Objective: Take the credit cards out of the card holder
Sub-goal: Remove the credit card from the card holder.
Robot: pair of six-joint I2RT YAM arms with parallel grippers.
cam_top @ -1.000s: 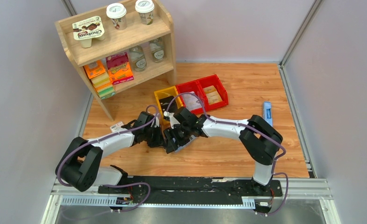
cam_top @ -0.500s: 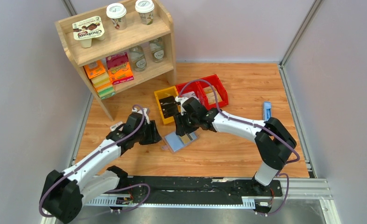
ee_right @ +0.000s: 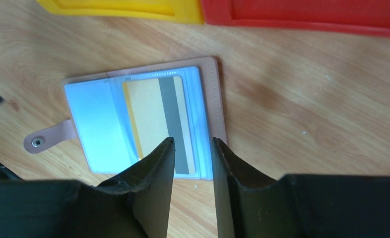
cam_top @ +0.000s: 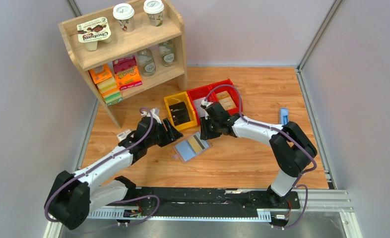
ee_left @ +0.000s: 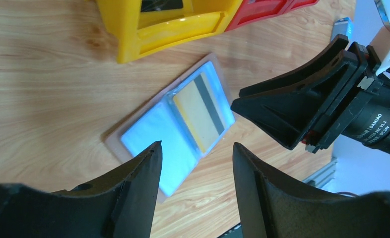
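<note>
The card holder [cam_top: 185, 149] lies open and flat on the wooden table, blue-grey inside up, brown rim and snap strap showing. A yellow credit card [cam_top: 198, 144] with a dark stripe sits in its right clear pocket; the left pocket looks plain blue. My left gripper [cam_top: 176, 133] hovers just left of the holder, open and empty. In the left wrist view the holder [ee_left: 153, 139] and card [ee_left: 200, 111] lie beyond the left gripper [ee_left: 196, 148]. My right gripper [cam_top: 206, 132] hangs over the holder's right edge. The right gripper [ee_right: 193, 143] has a narrow empty gap, above the card [ee_right: 153, 116].
A yellow bin [cam_top: 172, 100] and two red bins [cam_top: 218, 84] stand just behind the holder. A wooden shelf [cam_top: 128, 42] with cups, bottles and boxes is at the back left. A narrow blue object [cam_top: 284, 117] lies at the right, a small packet [cam_top: 124, 134] at the left.
Both grippers were bunched over the holder; they have drawn apart and it now lies open on the table. The left jaws opened; the right jaws narrowed.
</note>
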